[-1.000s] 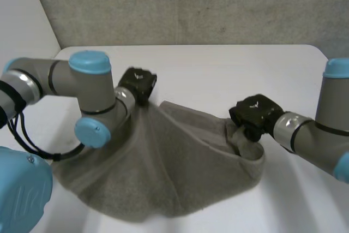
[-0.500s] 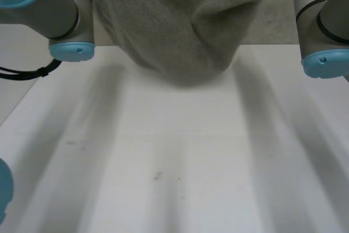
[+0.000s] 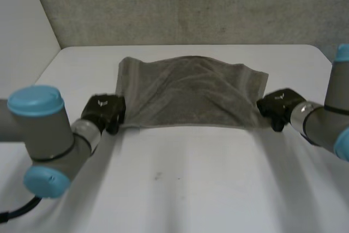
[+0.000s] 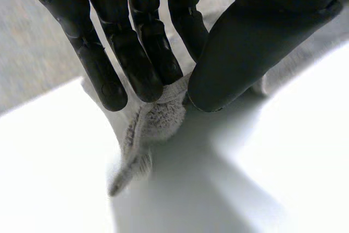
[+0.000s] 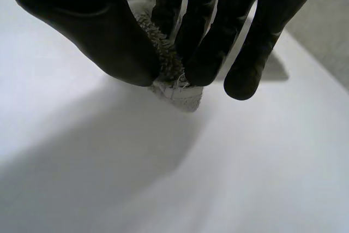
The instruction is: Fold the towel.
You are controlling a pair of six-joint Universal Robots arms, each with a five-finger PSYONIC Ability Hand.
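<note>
White table (image 3: 180,189) nearest the robot is bare. Where are the hands? — J

On the corners: left hand (image 3: 103,112) at the near-left corner of the towel (image 3: 191,94), right hand (image 3: 278,106) at the near-right one, well apart. — M

Grip? — J

Left wrist view: fingers (image 4: 136,64) and thumb (image 4: 245,47) pinch the corner cloth between them, close over the table. The right wrist view matches: thumb (image 5: 92,31) against fingers (image 5: 202,42), with a tuft of corner poking out below. Both are clamped on cloth, neither slack. — M

Why the corners? — J

My read: holding both ends of the near edge keeps it taut, so it can travel as one line. That edge does look straight between the hands. — M

And beyond? — J

The towel lies spread on the far half of the table, wide side to side. There are ripples mid-cloth and the far edge is wavy. Behind it come the table's far edge and a grey wall (image 3: 191,4). — M

Stage? — J

Judgement: laid out, with no fold visible yet. I can't tell if it's one layer or already doubled. Likely next: lift the near edge and carry it over to the far edge. The risks are trapped ripples and the wavy far edge not lining up. — M
</note>
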